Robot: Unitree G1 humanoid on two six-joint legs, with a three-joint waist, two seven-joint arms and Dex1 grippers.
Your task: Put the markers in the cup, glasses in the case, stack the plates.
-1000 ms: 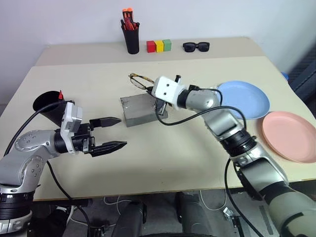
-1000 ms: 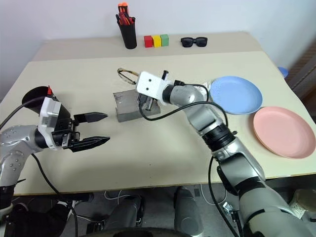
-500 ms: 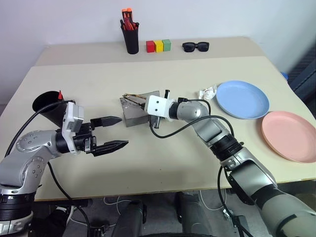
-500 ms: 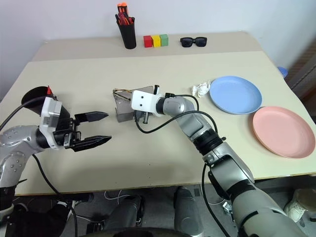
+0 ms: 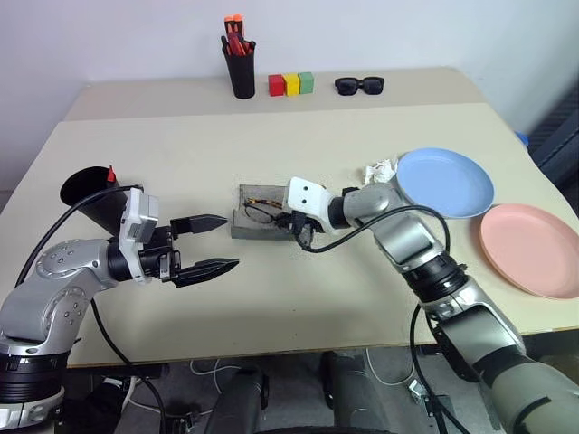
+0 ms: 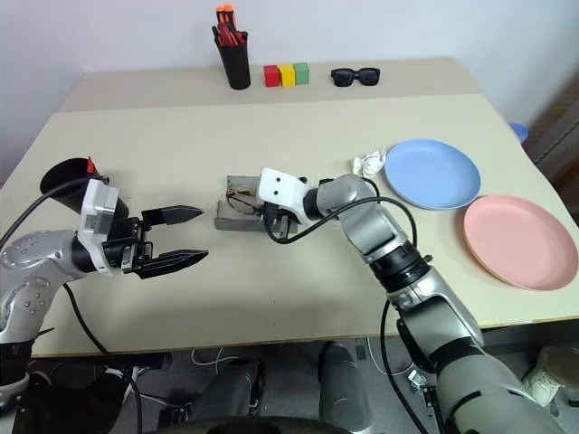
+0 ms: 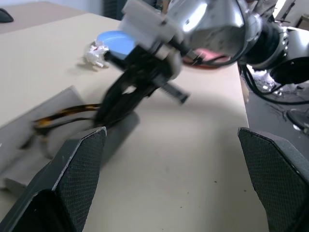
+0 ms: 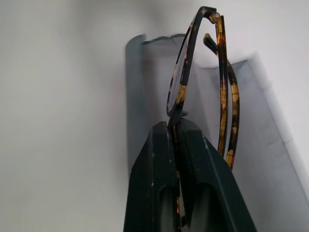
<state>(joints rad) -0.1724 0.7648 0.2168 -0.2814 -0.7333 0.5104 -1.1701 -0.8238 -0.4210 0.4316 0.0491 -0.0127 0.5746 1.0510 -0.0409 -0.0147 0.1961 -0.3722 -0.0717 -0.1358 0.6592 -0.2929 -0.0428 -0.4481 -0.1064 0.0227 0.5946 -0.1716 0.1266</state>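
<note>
**Inspector:** Working left to right: your wide black flared plastic cup (image 5: 90, 192) sits at the table's left edge with a red-tipped marker (image 5: 111, 172) standing in it. Your left gripper (image 5: 217, 244) hangs beside it, jaws spread wide, empty.

**Operator:** And the step in hand?

**Inspector:** The glasses. Your right gripper (image 5: 298, 233) is clamped on the thin tortoiseshell wire-framed glasses (image 8: 203, 87), held over the open grey felt case (image 5: 258, 221). Next, I judge, you lower, release, then close the lid. The light blue plate (image 5: 445, 181) and salmon pink plate (image 5: 532, 249) lie unstacked.

**Operator:** View differences?

**Inspector:** Your right wrist view shows the pinch on the frame's rim; the head views cannot resolve it.
</note>
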